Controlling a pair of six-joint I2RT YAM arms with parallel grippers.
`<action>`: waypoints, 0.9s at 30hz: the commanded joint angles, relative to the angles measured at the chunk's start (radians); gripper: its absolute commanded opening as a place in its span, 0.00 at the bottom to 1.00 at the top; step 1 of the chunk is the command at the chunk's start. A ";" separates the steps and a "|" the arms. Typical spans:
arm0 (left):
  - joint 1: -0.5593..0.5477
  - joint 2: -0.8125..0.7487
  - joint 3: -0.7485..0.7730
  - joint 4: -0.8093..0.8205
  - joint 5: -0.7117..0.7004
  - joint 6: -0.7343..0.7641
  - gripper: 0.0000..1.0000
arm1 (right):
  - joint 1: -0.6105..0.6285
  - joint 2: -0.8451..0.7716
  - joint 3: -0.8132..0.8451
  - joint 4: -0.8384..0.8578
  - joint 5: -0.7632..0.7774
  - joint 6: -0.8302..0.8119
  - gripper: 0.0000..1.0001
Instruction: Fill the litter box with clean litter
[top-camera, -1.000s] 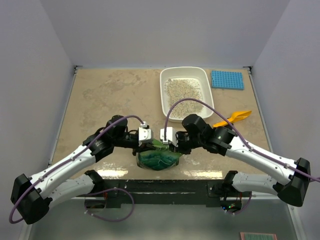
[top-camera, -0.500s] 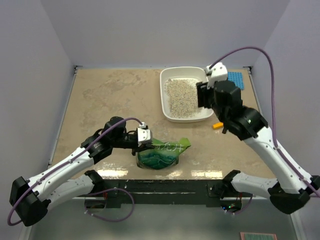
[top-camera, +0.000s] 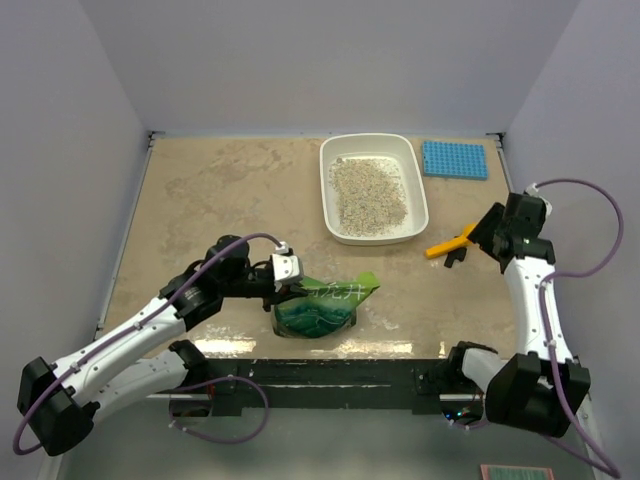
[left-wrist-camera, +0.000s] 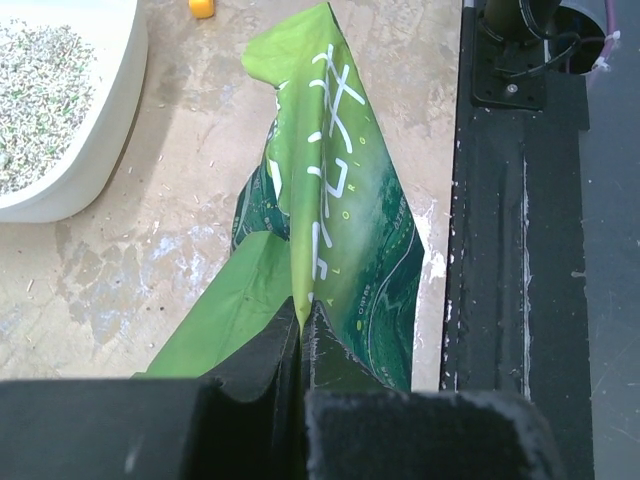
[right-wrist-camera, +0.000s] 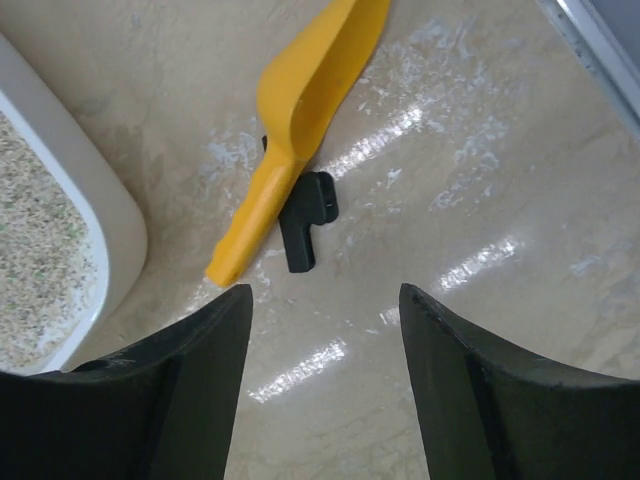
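Hovering over glossy mottled beige tabletop (top-camera: 230, 190), grey walls (top-camera: 320, 60) around, right gripper (right-wrist-camera: 325, 310) spread apart, tapered orange scoop (right-wrist-camera: 300, 120) just ahead; clamping crinkly green bag (left-wrist-camera: 340, 200) in left gripper (left-wrist-camera: 302, 320).

Litter box (top-camera: 375, 239) showing plain white. Litter (top-camera: 368, 192) reading beige-grey, finely speckled. Bag (top-camera: 325, 305) at 6 o'clock showing pale green over dark green, with white lettering. Scoop (top-camera: 450, 243) at 3 o'clock glowing orange-yellow. Mat (top-camera: 455, 160) at 1 o'clock showing blue, studded. Table (top-camera: 230, 190) looking mottled tan.
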 joint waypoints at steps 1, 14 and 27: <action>0.006 -0.041 0.001 0.081 -0.041 -0.035 0.00 | -0.047 -0.051 -0.099 0.142 -0.183 0.098 0.63; 0.006 -0.047 -0.027 0.115 -0.061 -0.078 0.00 | -0.151 0.051 -0.282 0.418 -0.324 0.092 0.48; 0.007 -0.038 -0.038 0.111 -0.087 -0.076 0.00 | -0.159 0.231 -0.271 0.549 -0.310 0.081 0.40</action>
